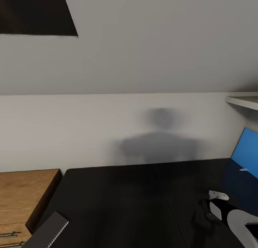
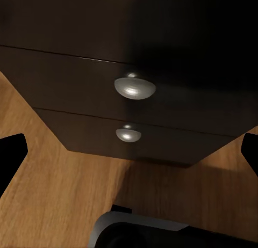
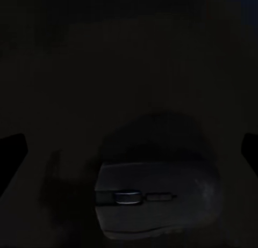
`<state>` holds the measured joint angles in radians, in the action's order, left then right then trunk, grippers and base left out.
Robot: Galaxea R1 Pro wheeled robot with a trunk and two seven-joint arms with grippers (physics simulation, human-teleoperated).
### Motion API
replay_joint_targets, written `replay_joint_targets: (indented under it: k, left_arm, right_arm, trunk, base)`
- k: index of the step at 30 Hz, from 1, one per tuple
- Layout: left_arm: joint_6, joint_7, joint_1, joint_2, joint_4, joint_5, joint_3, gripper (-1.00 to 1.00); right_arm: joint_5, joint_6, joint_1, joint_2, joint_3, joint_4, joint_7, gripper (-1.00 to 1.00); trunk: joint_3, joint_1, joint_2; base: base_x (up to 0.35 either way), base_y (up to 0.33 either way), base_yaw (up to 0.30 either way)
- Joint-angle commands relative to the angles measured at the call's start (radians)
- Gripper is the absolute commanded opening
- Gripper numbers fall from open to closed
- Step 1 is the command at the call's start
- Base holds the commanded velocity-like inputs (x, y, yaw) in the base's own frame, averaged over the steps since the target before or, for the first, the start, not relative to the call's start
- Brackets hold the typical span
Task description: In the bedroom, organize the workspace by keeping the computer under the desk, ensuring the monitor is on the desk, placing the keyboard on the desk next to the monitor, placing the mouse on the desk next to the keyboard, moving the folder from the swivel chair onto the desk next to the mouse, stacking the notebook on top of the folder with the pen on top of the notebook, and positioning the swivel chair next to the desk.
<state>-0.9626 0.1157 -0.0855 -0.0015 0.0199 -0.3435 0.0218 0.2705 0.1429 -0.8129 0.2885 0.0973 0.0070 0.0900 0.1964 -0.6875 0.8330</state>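
Note:
The desk's black top (image 1: 129, 201) spreads below me, with its blue back panel (image 1: 247, 151) at the right. My right gripper (image 1: 203, 210) hangs low over the desk's right part. In the right wrist view this gripper (image 3: 129, 151) is open, its fingertips (image 3: 12, 157) far apart, and a dim grey mouse (image 3: 156, 199) lies on the dark top just under it. At the desk's front left corner lies a flat grey thing with a pale toothed edge, which looks like the notebook (image 1: 48, 233). My left gripper (image 2: 129, 151) is open, facing the desk's black drawer pedestal (image 2: 80, 81) and its silver knobs (image 2: 134, 87).
A light wooden drawer cabinet (image 1: 25, 198) stands against the desk's left side. The white wall (image 1: 107, 126) behind the desk carries my shadow, with a pale shelf (image 1: 243, 101) high at the right. Wood floor (image 2: 64, 199) and my dark base (image 2: 156, 234) lie below the pedestal.

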Motion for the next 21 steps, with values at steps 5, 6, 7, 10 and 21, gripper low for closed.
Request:
replay_joint_targets:
  k: [5, 6, 7, 10, 21]
  left_arm:
    - [-0.001, 0.009, 0.0, 0.0, 0.002, -0.011, 0.001, 1.0]
    - [-0.001, 0.009, 0.0, 0.0, 0.002, -0.011, 0.001, 1.0]
    - [-0.001, 0.009, 0.0, 0.0, 0.002, -0.011, 0.001, 1.0]
    - [-0.001, 0.009, 0.0, 0.0, 0.002, -0.012, 0.001, 1.0]
    - [-0.001, 0.008, 0.0, 0.001, 0.002, -0.012, 0.001, 1.0]
  right_arm:
    - [0.009, 0.002, 0.0, 0.0, 0.009, 0.001, 0.001, 1.0]
    - [0.009, 0.002, 0.0, 0.0, 0.009, 0.001, 0.001, 1.0]
    - [0.009, 0.001, 0.0, 0.0, 0.009, 0.001, 0.001, 1.0]
    - [0.009, 0.0, 0.0, 0.0, 0.009, 0.001, 0.0, 1.0]
    - [0.007, -0.002, 0.0, -0.001, 0.01, 0.001, -0.001, 1.0]
  trunk:
    - [0.001, 0.0, 0.001]
    - [0.001, 0.0, 0.001]
    - [0.001, 0.0, 0.001]
    - [0.001, 0.0, 0.001]
    - [0.001, 0.0, 0.001]
  base:
    - [0.0, 0.0, 0.0]
    - [0.0, 0.0, 0.0]
    - [0.0, 0.0, 0.0]
    - [0.0, 0.0, 0.0]
    - [0.0, 0.0, 0.0]
